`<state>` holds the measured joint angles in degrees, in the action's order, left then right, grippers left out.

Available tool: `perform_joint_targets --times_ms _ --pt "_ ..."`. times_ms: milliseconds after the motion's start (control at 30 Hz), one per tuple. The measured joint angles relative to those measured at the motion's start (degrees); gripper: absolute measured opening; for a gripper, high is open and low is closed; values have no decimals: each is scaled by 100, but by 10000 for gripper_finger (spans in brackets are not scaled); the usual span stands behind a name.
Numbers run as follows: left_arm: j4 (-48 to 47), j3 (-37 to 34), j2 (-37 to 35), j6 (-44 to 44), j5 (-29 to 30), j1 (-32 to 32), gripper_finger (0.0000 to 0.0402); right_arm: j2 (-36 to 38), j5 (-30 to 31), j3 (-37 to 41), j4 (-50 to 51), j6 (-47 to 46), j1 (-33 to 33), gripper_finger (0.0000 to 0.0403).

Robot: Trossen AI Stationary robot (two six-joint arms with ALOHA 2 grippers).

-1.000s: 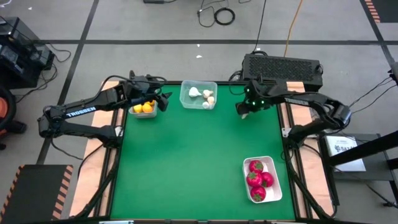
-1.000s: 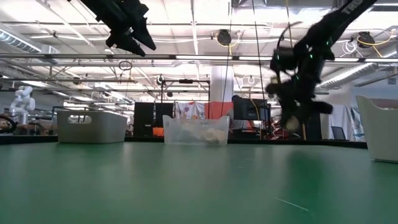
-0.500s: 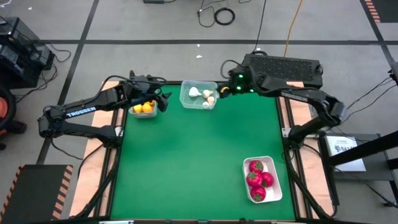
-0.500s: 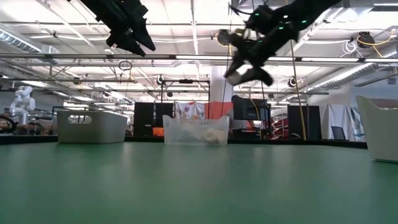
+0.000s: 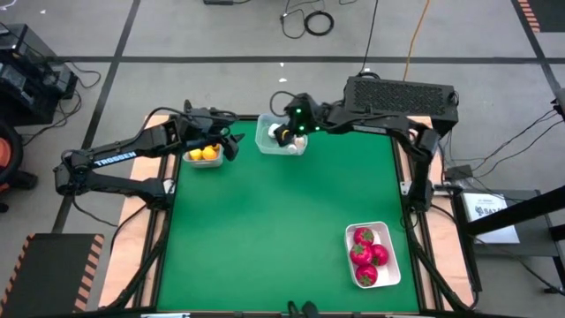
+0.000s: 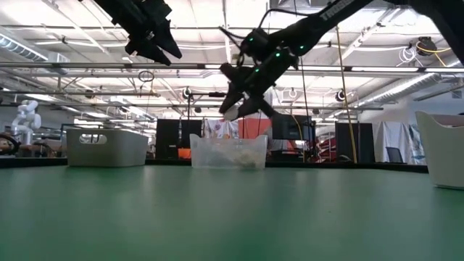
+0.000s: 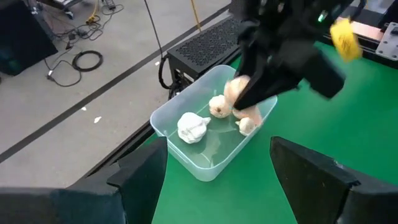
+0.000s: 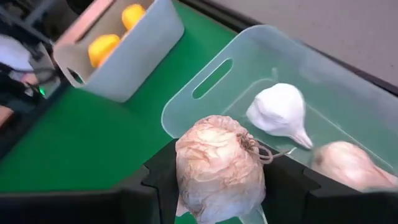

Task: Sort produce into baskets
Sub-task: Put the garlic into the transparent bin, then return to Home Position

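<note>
My right gripper (image 5: 284, 134) is shut on a papery white garlic bulb (image 8: 219, 167) above the clear tub (image 5: 267, 141) at the table's far edge. The low view shows it (image 6: 239, 101) well above the tub (image 6: 228, 152). Four more bulbs (image 7: 194, 127) lie on the tub's floor. My left gripper (image 5: 231, 141) hangs open and empty, high above the table beside the grey bin (image 5: 205, 162), which holds lemons (image 5: 206, 153). The white tray (image 5: 387, 234) at the near right holds several red fruits (image 5: 366, 256). My right gripper pinches the garlic bulb by two opposite sides (image 8: 184, 163) between its two fingers (image 8: 158, 182). The fingers slant downward toward the table's left. The bulb is lifted clear, over the tub's middle.
A black box (image 5: 402, 93) stands just beyond the table's far right edge. The green table top (image 5: 274, 230) is bare between the far containers and the white tray. The white tray's wall shows at the right in the low view (image 6: 442, 148).
My right gripper has carried the garlic bulb from the table's far right toward the left edge, rising on the way and then dropping a little, and now stands over the clear tub.
</note>
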<state>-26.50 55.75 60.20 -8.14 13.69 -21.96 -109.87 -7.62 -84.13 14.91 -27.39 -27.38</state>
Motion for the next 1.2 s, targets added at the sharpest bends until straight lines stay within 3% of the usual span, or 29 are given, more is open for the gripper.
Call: perform_joint_targets --times_ms 167,733,900,1200 --pt "-23 0 -1 3 -42 2 290 -240 16 -110 23 222 59 179" --pt "-57 0 0 110 -162 2 290 -191 225 -110 74 283 35 292" --pt "-55 0 -2 110 -235 2 290 91 -312 -110 202 386 38 299" --pt "363 0 -2 -195 -307 78 290 896 -298 -110 788 585 235 291"
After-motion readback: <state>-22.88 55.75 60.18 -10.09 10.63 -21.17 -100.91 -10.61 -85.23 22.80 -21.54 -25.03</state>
